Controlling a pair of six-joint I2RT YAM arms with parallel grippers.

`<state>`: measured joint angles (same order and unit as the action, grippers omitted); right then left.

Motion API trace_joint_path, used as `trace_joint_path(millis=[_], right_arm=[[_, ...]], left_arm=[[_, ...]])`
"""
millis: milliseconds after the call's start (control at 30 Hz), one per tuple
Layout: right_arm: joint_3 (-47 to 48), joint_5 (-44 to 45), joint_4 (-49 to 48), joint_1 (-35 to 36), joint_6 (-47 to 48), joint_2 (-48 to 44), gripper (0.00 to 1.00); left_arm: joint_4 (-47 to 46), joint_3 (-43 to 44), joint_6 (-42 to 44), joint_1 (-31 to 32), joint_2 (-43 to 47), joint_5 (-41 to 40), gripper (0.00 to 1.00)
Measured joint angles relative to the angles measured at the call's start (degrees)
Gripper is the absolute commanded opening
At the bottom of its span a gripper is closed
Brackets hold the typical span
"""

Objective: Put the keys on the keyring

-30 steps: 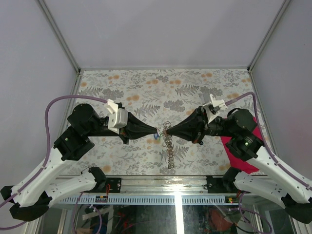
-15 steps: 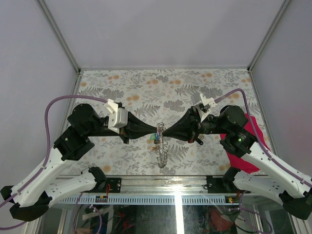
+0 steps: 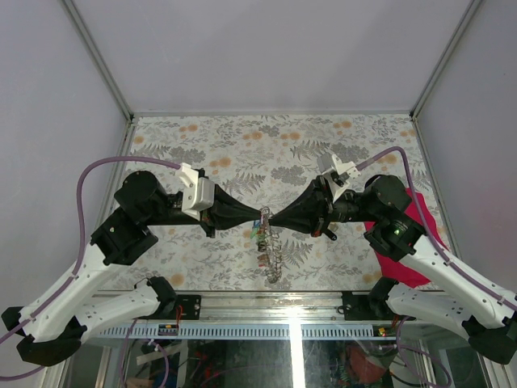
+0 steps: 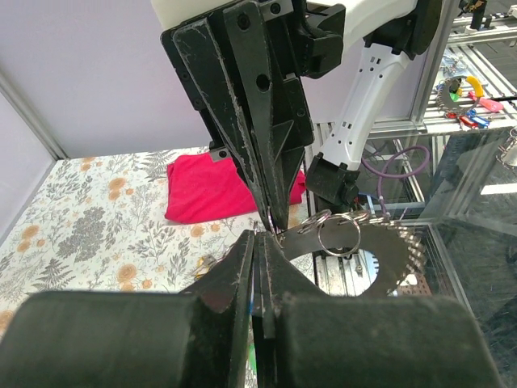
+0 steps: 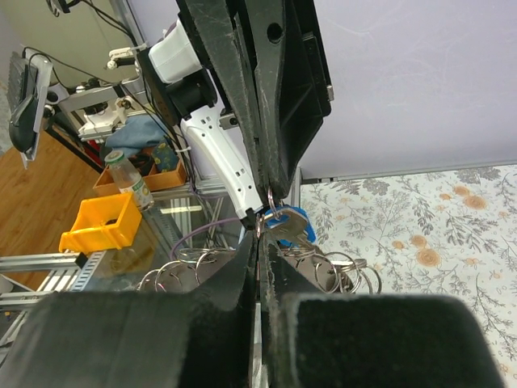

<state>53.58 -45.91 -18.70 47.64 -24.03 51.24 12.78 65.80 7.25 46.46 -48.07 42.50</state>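
Touching tips, left claw (image 3: 259, 217), right claw (image 3: 275, 219), blue key (image 5: 289, 225) half-hidden

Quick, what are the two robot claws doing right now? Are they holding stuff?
Left gripper: shut on the blue-headed key.
Right gripper: shut on the keyring.

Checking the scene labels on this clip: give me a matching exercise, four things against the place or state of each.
Things:
1 keyring
2 crimson cloth
3 blue-headed key
4 left gripper

Places or states:
A lying on the right side of the table
B dangling its chain below the gripper tips
C shut, tip to tip with the right gripper
D held up right where the fingertips meet

Pairs: 1-B, 2-A, 3-D, 4-C
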Motion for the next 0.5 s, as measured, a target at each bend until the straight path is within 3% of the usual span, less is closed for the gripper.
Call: trace_joint_path(millis=[500], right_arm=[[0.0, 3.3, 0.3, 0.0, 0.0, 0.0, 0.0]], left_arm=[[0.3, 0.0, 0.4, 0.0, -0.5, 1.2, 0.0]])
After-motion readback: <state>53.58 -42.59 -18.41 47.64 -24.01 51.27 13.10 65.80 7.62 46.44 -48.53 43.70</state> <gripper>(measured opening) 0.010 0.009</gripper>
